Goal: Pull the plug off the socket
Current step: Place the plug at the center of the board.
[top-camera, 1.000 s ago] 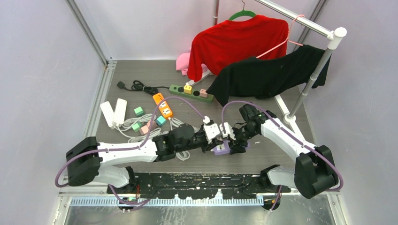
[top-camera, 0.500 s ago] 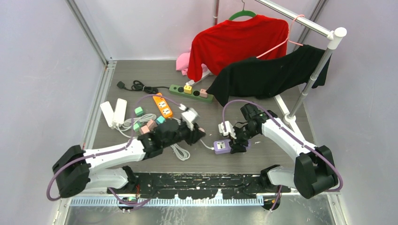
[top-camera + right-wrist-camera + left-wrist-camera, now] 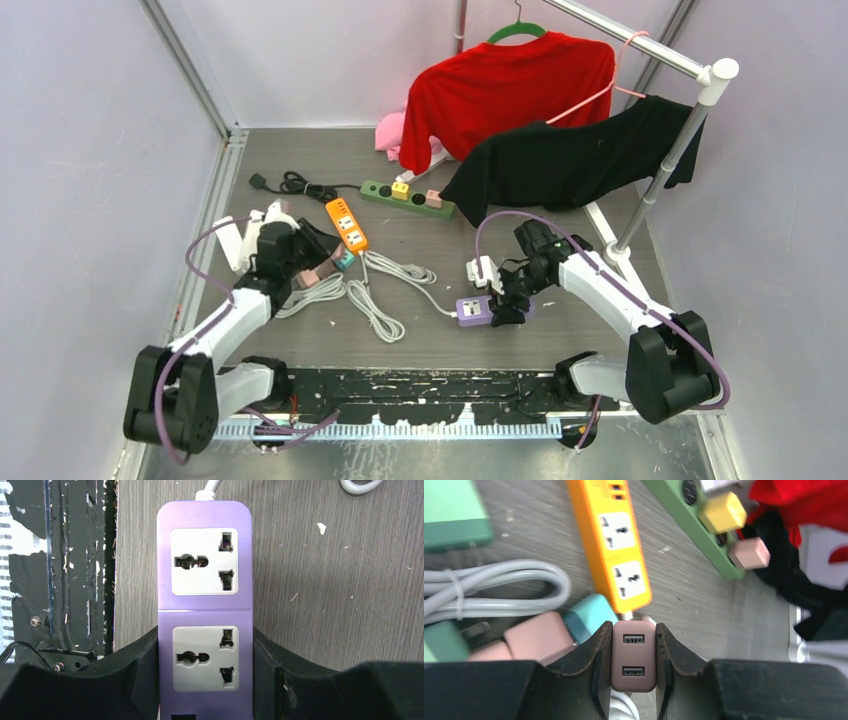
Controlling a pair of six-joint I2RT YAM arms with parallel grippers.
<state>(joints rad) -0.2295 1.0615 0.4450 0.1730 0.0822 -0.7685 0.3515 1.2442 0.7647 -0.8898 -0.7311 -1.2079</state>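
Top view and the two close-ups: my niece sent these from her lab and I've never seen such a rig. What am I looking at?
Two robot arms are bolted at the near edge of a table. The wide picture comes from a fixed camera overhead, showing the left arm and right arm. Each close-up comes from a camera on a wrist. The left gripper pinches a brownish-pink USB plug. The right gripper clamps a purple power strip, both visible sockets empty. Also lying there: an orange strip, a green strip and white cable. A red shirt and a black shirt hang behind.
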